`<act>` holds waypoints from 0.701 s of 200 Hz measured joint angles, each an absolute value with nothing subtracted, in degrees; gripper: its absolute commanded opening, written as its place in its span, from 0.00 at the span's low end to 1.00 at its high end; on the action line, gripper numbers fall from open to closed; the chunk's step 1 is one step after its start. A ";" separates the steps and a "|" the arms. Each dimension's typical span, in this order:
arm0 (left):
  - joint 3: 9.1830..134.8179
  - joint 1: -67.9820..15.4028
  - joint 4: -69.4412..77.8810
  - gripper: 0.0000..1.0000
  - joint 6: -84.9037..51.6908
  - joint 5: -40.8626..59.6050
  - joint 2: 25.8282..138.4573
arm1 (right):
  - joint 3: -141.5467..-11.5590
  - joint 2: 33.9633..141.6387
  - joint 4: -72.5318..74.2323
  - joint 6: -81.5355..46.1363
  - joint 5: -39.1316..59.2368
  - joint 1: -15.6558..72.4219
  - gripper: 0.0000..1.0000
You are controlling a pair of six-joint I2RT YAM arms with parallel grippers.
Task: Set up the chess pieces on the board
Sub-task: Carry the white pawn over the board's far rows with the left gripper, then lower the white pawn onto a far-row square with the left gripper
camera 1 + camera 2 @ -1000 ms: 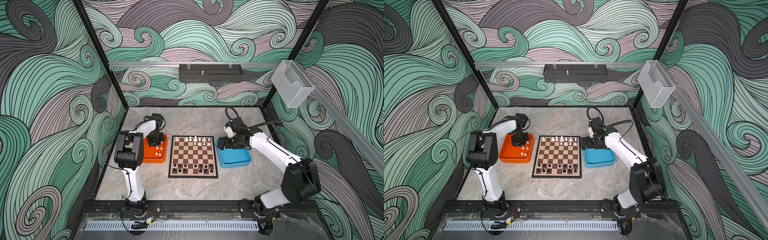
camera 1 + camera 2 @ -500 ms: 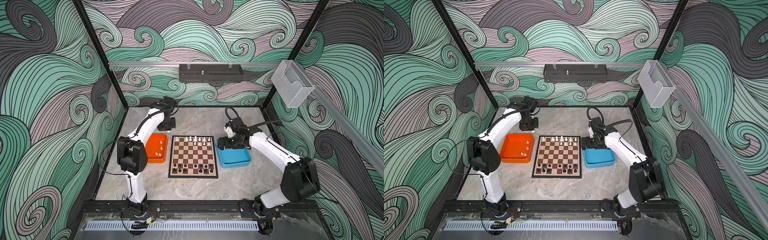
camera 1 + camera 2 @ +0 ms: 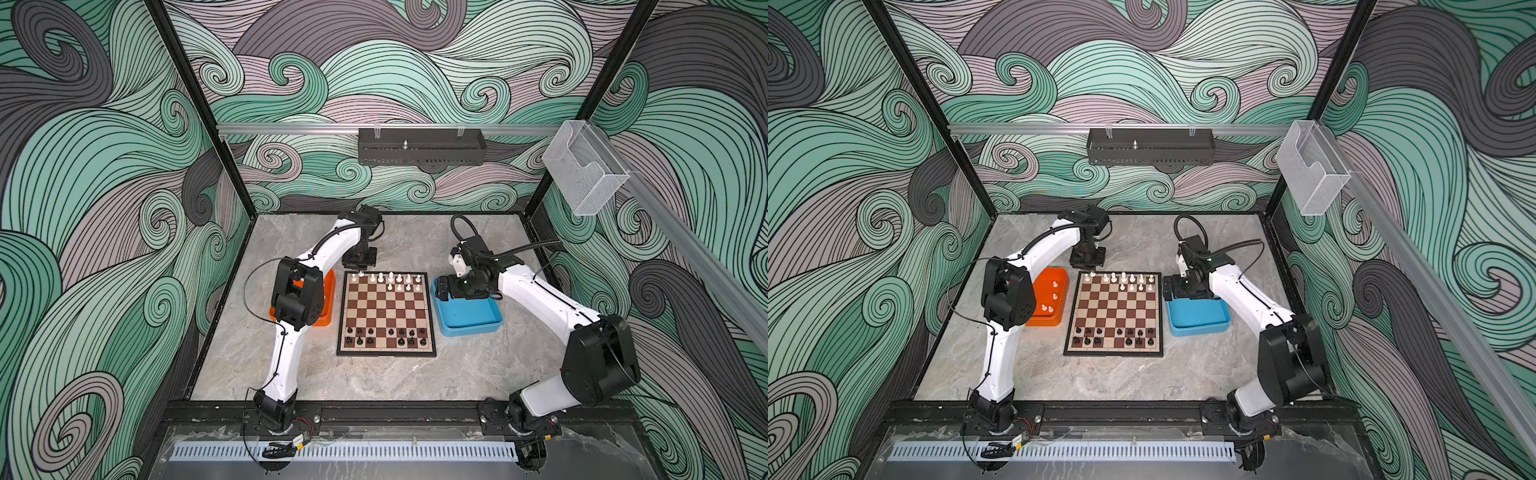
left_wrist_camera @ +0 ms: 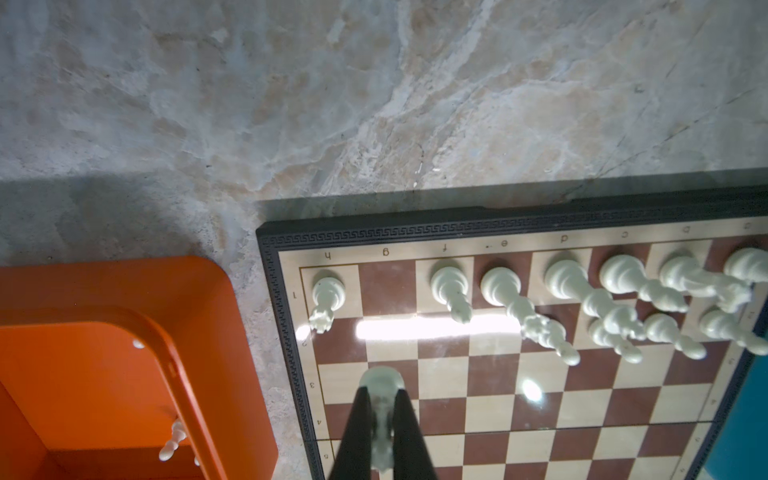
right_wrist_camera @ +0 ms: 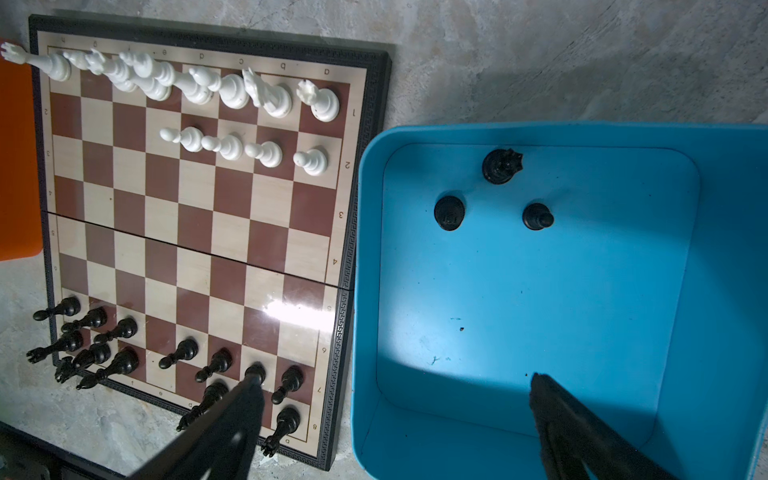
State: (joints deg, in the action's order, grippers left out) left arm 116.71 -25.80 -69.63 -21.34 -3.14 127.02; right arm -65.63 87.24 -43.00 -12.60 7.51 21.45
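The board (image 3: 386, 308) lies mid-table between two trays. White chess pieces (image 3: 390, 279) fill much of its two far rows and black chess pieces (image 3: 386, 336) its two near rows. My left gripper (image 4: 382, 392) is shut on a white piece (image 4: 381, 379) and hangs over the board's far left corner (image 3: 1088, 272), beside the white rook (image 4: 328, 297). My right gripper (image 5: 395, 377) (image 3: 446, 291) stands open with nothing between its fingers, over the blue tray's edge nearest the board.
The orange tray (image 3: 1050, 316) left of the board holds a few white pieces (image 3: 1054, 296). The blue tray (image 5: 540, 291) on the right holds three black pieces (image 5: 502, 166). Bare marble table (image 3: 374, 382) lies in front of the board.
My left arm has swung from over the orange tray to the board's far left corner, carrying a white piece. The right arm has not moved.
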 measured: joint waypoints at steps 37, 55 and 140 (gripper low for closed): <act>118.15 -25.80 -69.41 0.01 -20.99 -2.74 128.55 | -65.63 87.35 -43.03 -12.58 7.51 21.23 1.00; 118.32 -25.80 -69.41 0.01 -20.97 -2.72 129.54 | -65.63 87.59 -43.03 -12.56 7.53 21.23 1.00; 120.99 -25.80 -69.65 0.01 -20.99 -2.76 133.97 | -65.63 88.90 -43.00 -12.40 7.57 20.49 1.00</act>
